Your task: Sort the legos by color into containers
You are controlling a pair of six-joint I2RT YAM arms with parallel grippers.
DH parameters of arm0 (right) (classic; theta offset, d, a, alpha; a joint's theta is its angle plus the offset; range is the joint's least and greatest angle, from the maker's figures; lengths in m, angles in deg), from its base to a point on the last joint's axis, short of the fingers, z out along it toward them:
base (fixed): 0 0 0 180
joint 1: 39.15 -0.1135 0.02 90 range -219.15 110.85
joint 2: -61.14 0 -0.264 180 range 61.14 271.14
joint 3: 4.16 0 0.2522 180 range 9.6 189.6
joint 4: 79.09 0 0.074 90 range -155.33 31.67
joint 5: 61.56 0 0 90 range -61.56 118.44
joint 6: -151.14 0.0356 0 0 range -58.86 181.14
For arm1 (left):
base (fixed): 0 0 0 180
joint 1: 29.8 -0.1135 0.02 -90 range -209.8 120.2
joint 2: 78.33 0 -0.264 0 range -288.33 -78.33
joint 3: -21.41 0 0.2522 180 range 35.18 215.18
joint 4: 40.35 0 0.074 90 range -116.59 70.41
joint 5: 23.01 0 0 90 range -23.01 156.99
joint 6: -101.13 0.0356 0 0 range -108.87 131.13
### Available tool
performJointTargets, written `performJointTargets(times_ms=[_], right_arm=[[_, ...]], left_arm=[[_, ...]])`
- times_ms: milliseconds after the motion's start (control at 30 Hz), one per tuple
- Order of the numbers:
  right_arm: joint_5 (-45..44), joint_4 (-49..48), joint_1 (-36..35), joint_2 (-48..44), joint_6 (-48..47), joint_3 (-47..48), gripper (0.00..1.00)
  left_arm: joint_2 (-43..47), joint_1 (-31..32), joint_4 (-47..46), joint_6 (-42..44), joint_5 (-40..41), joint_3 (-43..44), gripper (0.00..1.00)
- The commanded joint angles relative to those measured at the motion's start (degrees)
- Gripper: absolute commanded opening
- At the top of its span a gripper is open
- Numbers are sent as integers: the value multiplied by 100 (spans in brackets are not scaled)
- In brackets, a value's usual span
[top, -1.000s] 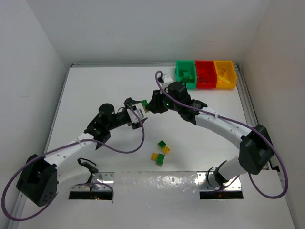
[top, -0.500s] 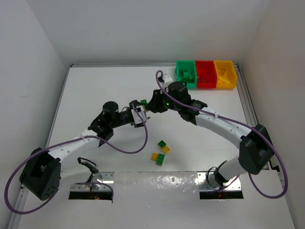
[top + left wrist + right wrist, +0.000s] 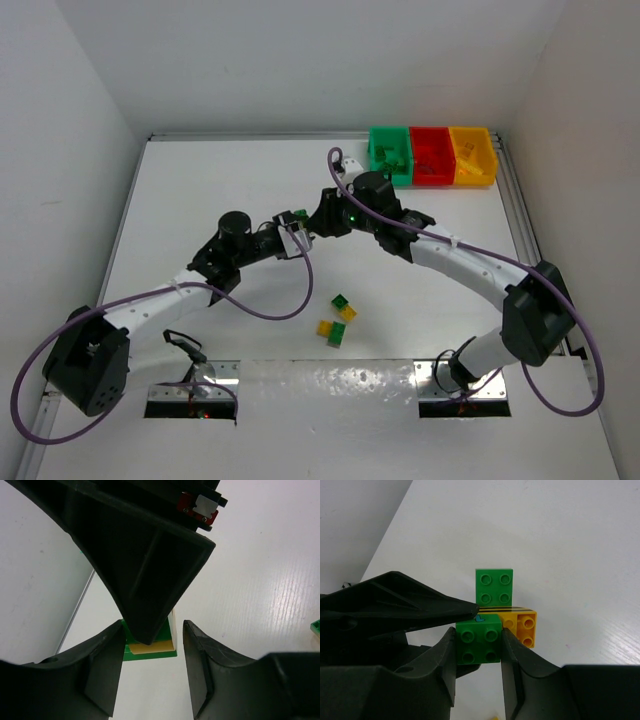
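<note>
My right gripper (image 3: 313,222) (image 3: 479,636) is shut on a green lego (image 3: 479,643), held above the table's middle. A yellow lego (image 3: 522,625) and a second green lego (image 3: 494,586) sit right behind it, seemingly joined to it. My left gripper (image 3: 296,230) (image 3: 153,632) is open, its fingers straddling the same stack (image 3: 150,648), with a small gap on one side. The stack shows as a green speck in the top view (image 3: 300,214). The green bin (image 3: 390,156), red bin (image 3: 432,155) and yellow bin (image 3: 472,155) stand at the far right, each holding legos.
Loose legos lie nearer the front: a green one (image 3: 340,302) with a yellow one (image 3: 348,313), and a yellow one (image 3: 325,327) beside a green one (image 3: 336,339). Purple cables loop from both arms. White walls ring the table.
My left gripper has moved right, up to the stack in my right gripper, and now straddles it. The right arm has stayed put.
</note>
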Motion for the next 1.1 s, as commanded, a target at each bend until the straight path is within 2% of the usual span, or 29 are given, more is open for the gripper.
performJointTargets(times_ms=[0, 167, 300, 400, 700, 800, 900, 1067], right_arm=[[88, -489, -55, -281, 131, 24, 0], [70, -471, -55, -290, 96, 42, 0], [44, -471, -46, -307, 52, 42, 0], [44, -454, -46, -334, 43, 24, 0], [18, -445, -46, -360, 25, -11, 0], [17, -480, -46, -386, 43, -28, 0], [9, -489, -46, -439, 52, -28, 0], [-272, -384, 6, -650, -36, -81, 0]], left_arm=[[-34, 108, -141, -1, -31, 135, 47], [-8, 108, -26, 17, 30, 127, 52], [18, 108, 44, 8, 188, 109, 52], [27, 108, 62, 8, 329, 109, 48], [36, 108, 27, -10, 321, 136, 31], [36, 108, -9, -18, 320, 135, 18], [36, 108, 9, 8, 355, 118, 1], [80, 108, 176, 140, 592, 65, 0]])
